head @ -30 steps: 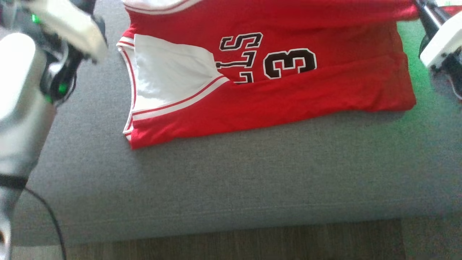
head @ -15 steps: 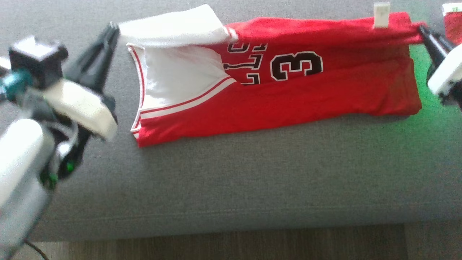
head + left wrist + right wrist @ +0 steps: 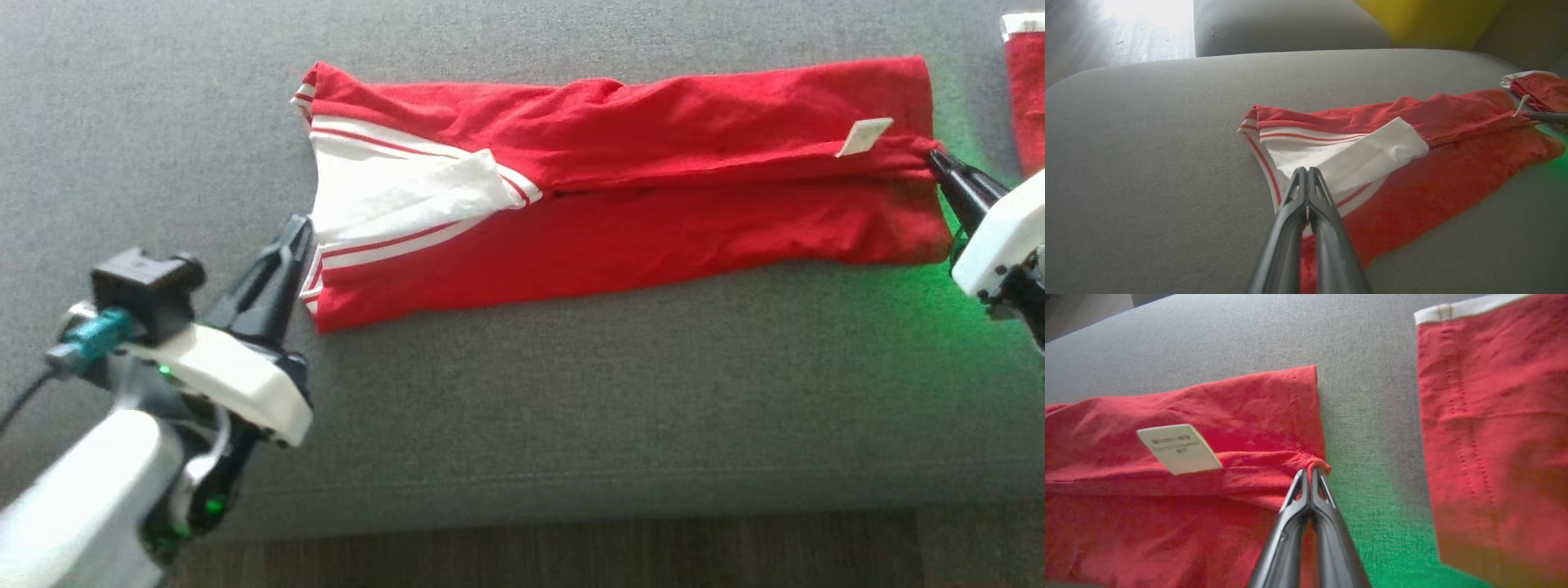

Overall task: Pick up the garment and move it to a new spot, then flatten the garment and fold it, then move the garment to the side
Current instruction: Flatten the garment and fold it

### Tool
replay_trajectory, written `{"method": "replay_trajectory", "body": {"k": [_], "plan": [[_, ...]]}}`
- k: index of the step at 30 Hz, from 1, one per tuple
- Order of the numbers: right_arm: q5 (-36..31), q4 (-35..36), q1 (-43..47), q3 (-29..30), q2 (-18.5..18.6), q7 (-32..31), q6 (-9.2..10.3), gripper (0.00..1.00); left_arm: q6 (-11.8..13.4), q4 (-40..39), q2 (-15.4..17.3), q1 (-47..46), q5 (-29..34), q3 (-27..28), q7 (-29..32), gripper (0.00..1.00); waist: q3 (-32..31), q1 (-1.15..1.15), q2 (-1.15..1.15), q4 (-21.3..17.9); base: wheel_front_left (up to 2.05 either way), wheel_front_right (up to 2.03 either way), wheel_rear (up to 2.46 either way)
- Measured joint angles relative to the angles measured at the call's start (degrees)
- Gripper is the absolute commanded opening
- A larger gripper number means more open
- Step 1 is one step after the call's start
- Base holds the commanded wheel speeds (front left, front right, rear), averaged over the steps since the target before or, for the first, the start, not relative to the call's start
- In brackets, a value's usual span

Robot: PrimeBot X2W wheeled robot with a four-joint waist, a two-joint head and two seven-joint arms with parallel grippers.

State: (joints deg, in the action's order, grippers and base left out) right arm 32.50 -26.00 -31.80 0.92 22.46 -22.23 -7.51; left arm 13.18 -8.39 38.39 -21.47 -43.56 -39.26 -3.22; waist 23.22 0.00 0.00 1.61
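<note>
**Jersey folded lengthwise, both ends pinched**

The red jersey (image 3: 653, 220) lies across the far half of the grey cushion (image 3: 571, 408), folded along its length into a long band that runs from left to right. Its far layer is turned over toward the near one and meets it along a crease down the middle. At the left end a white flap (image 3: 408, 192) with red stripes lies on top. A white label (image 3: 864, 135) sticks up near the right end.

The left gripper (image 3: 298, 227) sits at the jersey's left end. Its jaws are clenched, with the near corner of the white flap seemingly nipped between the tips (image 3: 1306, 171). The right gripper (image 3: 935, 157) is at the right end, jaws pressed together on the puckered corner of the fold (image 3: 1309, 471), just right of the label.

A second red piece (image 3: 1027, 90) with a white hem lies apart at the cushion's far right corner. Wood floor (image 3: 571, 547) shows along the near edge.
</note>
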Motion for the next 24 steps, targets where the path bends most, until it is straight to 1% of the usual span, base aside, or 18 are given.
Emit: {"method": "replay_trajectory", "body": {"k": [1,3,4,5,6,7,8,9,12,13,14,15,19,22,24], "plan": [[-0.35,0.3,0.01,0.41,-0.46,-0.07,0.0,0.02,0.0,0.64,-0.71,-0.03,0.01,-0.41,-0.38,0.0,-0.02,0.0,0.0,-0.01,0.0,0.0,0.0],[-0.97,0.83,0.14,0.8,-1.07,-0.57,0.0,0.3,-0.01,2.03,-2.07,0.0,-0.01,-0.9,-0.97,0.02,-0.25,0.0,0.0,-0.05,0.0,0.0,0.0],[-1.24,1.23,0.4,1.12,-1.36,-0.74,0.0,0.47,-0.01,2.68,-2.65,-0.01,-0.01,-0.94,-1.2,0.16,-0.46,0.0,0.0,-0.07,0.0,0.0,0.0],[-1.37,1.65,0.83,1.62,-1.66,-0.92,0.0,1.0,-0.01,3.25,-3.08,-0.01,-0.01,-1.05,-1.52,0.29,-0.7,0.0,0.0,-0.1,0.0,0.0,0.0],[-1.52,1.72,1.19,2.2,-2.08,-0.99,0.0,1.0,-0.01,3.82,-3.47,0.01,-0.2,-1.05,-1.9,0.37,-0.98,0.0,0.0,-0.15,0.0,0.0,0.0],[-1.71,1.94,1.65,2.77,-2.46,-0.99,0.0,1.0,0.01,4.46,-3.93,0.01,-0.52,-1.08,-2.01,0.5,-1.3,0.0,0.0,-0.21,0.0,0.0,0.0],[-1.78,2.7,2.77,3.99,-3.07,-0.97,0.0,1.0,1.01,5.17,-4.78,0.17,-0.53,-1.18,-2.65,0.92,-1.95,0.0,0.0,-0.35,0.0,0.0,0.0],[-1.86,3.36,3.37,4.57,-3.25,-0.96,0.0,1.0,1.66,5.27,-5.22,0.3,-0.52,-1.16,-3.33,1.0,-2.28,0.0,0.0,-0.44,0.0,0.0,0.0],[-2.02,5.16,4.89,6.33,-4.72,-0.38,0.0,1.0,3.57,5.39,-6.46,0.93,-0.02,-1.11,-5.12,1.0,-3.22,0.0,0.0,-0.75,0.0,0.0,0.0],[-2.02,5.16,4.89,6.33,-4.72,-0.38,0.0,1.0,3.57,5.39,-6.46,0.93,-0.02,-1.11,-5.12,1.0,-3.22,0.0,0.0,-0.75,0.0,0.0,0.0],[-2.03,6.3,6.06,7.09,-5.89,-0.05,0.0,1.0,5.16,5.36,-7.31,2.1,0.67,-1.1,-6.43,1.0,-3.88,0.0,0.0,-0.95,0.0,0.0,0.0],[-2.03,6.3,6.06,7.09,-5.89,-0.05,0.0,1.0,5.16,5.36,-7.31,2.1,0.67,-1.1,-6.43,1.0,-3.88,0.0,0.0,-0.95,0.0,0.0,0.0],[-2.56,7.3,8.3,9.76,-8.24,0.9,0.0,1.0,8.25,4.7,-9.38,4.43,2.37,-1.16,-8.37,1.0,-5.2,0.0,0.0,-1.21,0.0,0.0,0.0],[-4.22,6.68,8.76,11.57,-9.71,1.78,0.0,1.0,9.42,3.86,-11.44,5.43,3.52,-1.43,-9.76,1.0,-5.87,-0.01,0.0,-1.1,0.0,0.0,0.0],[-4.94,5.36,8.57,12.35,-10.79,2.01,0.0,1.0,9.61,3.35,-12.56,6.04,4.44,-1.75,-10.31,1.0,-6.07,0.0,0.0,-0.87,0.0,0.0,0.0]]}}
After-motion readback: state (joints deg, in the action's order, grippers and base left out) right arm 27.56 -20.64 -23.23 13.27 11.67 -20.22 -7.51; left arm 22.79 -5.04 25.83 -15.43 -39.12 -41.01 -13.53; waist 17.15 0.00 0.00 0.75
